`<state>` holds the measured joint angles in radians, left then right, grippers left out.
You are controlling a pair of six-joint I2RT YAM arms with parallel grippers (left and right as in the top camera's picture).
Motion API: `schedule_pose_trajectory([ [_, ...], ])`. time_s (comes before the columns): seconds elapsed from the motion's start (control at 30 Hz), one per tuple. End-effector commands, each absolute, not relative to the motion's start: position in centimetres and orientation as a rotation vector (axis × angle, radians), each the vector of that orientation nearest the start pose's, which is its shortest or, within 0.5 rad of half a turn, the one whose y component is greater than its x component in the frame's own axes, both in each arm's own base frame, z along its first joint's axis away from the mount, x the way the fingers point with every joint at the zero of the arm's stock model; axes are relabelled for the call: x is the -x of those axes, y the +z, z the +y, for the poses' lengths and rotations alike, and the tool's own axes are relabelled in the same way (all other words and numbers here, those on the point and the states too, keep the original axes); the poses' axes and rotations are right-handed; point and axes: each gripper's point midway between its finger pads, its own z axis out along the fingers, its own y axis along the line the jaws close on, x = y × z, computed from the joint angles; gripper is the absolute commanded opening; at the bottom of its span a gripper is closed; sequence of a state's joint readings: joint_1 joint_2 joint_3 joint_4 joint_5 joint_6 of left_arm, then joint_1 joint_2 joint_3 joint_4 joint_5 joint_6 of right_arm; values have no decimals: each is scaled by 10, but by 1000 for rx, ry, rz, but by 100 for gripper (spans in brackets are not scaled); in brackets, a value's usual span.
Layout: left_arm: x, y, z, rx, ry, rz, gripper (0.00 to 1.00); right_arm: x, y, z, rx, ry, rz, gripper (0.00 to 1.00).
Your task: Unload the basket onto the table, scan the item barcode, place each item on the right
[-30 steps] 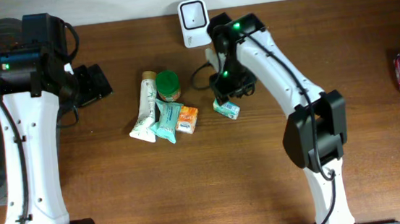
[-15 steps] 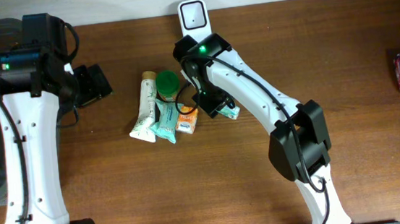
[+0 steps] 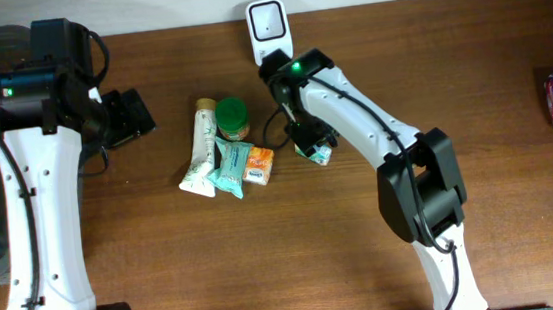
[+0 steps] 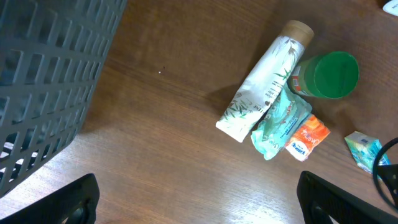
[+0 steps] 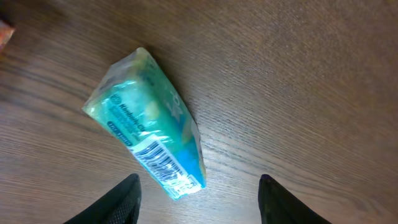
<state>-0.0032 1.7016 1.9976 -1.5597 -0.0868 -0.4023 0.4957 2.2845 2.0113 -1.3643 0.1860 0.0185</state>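
Brown wooden table (image 3: 522,204), scanner (image 3: 268,20), white tube (image 3: 201,147), green-lidded jar (image 3: 232,119), teal pouch (image 3: 227,167), orange sachet (image 3: 258,165), barcoded packet (image 5: 146,121)

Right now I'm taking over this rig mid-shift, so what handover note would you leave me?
Left end effector: open, empty.
Right end effector: open, over the teal packet, not gripping it.
The packet lies on the table, barcode up; scanner stands at the back edge.
Done: packet not yet lifted. Left: grip it, show barcode to scanner.

left gripper (image 4: 199,208): jaws wide, holding nothing | right gripper (image 5: 199,205): jaws apart, pointing down
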Motion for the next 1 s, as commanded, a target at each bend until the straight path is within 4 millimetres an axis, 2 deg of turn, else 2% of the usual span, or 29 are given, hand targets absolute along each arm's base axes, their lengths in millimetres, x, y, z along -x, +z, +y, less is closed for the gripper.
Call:
schedule_pose_trajectory([
  [0.0, -342, 276, 16, 591, 37, 2743, 99, -383, 58, 189, 820, -122, 3091, 56],
  [0.07, -342, 276, 16, 591, 36, 2742, 99, -379, 57, 197, 851, -39, 3097, 56],
  [0.2, -342, 276, 16, 591, 36, 2742, 99, -369, 53, 201, 859, 22, 3132, 56],
  [0.33, -342, 276, 16, 591, 37, 2743, 99, -345, 34, 210, 910, 190, 3198, 55],
  [0.37, -342, 276, 16, 591, 36, 2742, 99, -340, 35, 215, 907, 248, 3210, 54],
  [0.47, -342, 276, 16, 591, 37, 2743, 99, -328, 42, 235, 901, 451, 3220, 47],
  [0.57, -342, 276, 16, 591, 37, 2743, 99, -316, 62, 257, 922, 623, 3185, 48],
  [0.63, -342, 276, 16, 592, 37, 2742, 99, -313, 72, 260, 925, 623, 3167, 52],
  [0.7, -342, 276, 16, 591, 36, 2742, 99, -324, 80, 252, 898, 556, 3154, 56],
  [0.77, -342, 276, 16, 591, 37, 2743, 99, -351, 86, 232, 771, 378, 3135, 59],
  [0.83, -342, 276, 16, 591, 36, 2742, 99, -372, 91, 218, 716, 324, 3094, 61],
  [0.87, -342, 276, 16, 591, 36, 2742, 99, -398, 93, 202, 716, 318, 3018, 62],
  [0.97, -342, 276, 16, 592, 36, 2742, 99, -423, 92, 187, 788, 314, 2913, 63],
])
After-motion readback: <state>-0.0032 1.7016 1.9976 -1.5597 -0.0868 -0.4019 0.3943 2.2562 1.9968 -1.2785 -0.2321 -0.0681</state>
